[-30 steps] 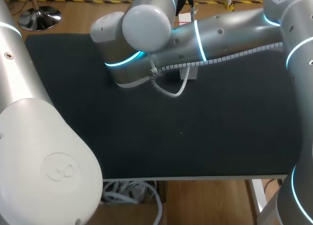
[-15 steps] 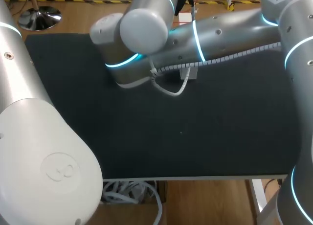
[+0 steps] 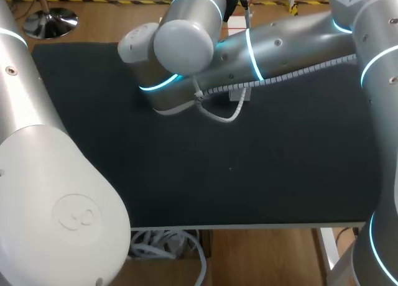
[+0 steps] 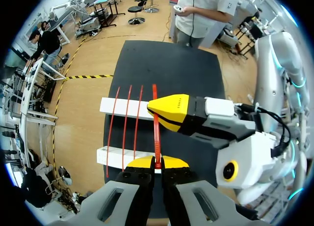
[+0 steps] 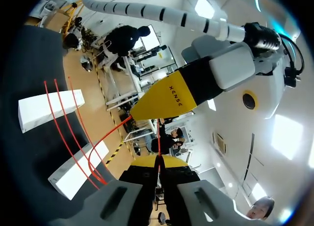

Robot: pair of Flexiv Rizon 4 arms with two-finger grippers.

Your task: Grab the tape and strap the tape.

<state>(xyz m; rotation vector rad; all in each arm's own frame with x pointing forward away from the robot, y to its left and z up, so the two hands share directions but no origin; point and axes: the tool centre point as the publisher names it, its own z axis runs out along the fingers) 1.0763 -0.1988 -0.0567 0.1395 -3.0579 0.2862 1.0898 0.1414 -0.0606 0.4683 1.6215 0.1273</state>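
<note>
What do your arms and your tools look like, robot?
My left arm and right arm are fat, round, silvery-grey tubes with glowing blue-green rings at the joints. A ribbed grey cable runs along the right arm. The left tool and right tool are grey, with black fingers and bright yellow tips.

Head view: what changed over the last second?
The wrist section of the right arm shifted slightly toward the view's right and the near edge. The left arm, the white block under the right arm and the table stayed put. No taking hold or letting go shows from here.
</note>
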